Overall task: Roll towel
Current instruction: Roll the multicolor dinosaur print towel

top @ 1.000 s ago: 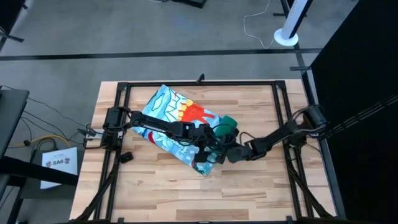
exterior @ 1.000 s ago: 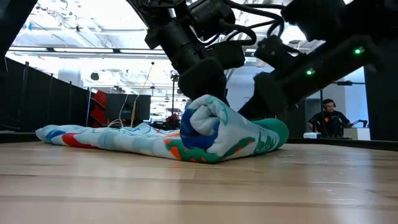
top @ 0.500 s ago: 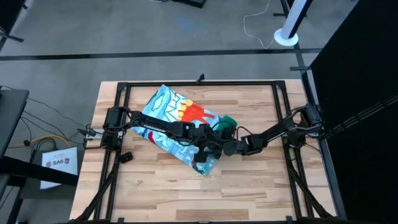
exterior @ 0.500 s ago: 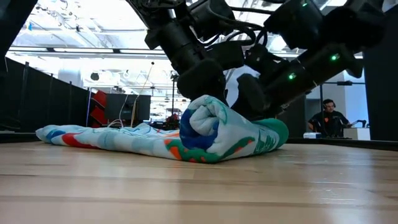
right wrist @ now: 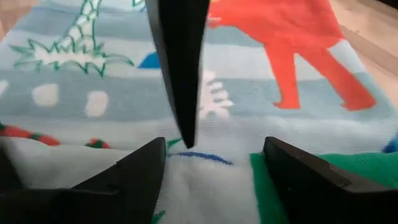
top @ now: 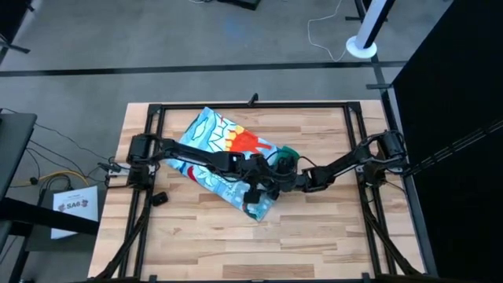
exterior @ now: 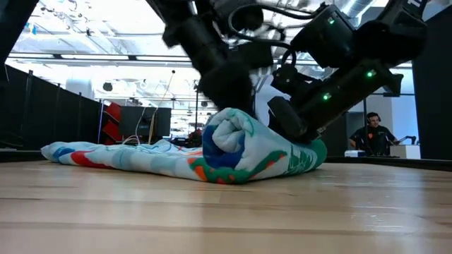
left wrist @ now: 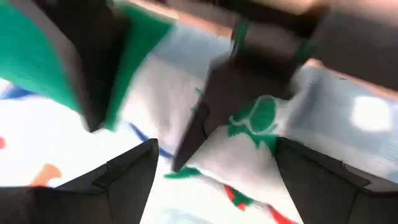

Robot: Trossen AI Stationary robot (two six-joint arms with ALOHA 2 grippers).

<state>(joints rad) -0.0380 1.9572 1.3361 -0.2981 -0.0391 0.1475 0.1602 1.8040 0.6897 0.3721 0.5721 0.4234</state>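
High view: I see the towel [top: 224, 157] lying diagonally mid-desk [top: 314, 244], rolled at its near end. The left gripper [top: 255, 191] sits on the roll; the right gripper [top: 284, 180] has stayed close beside it over the last second.

Low view: roll [exterior: 229, 144] looks much the same and in the same place; flat tail trails off left.

Left wrist view: fingers [left wrist: 121, 174] apart, cloth between.

Right wrist view: fingers [right wrist: 140, 174] apart, straddling the fold. My read: both arms set for the next turn.
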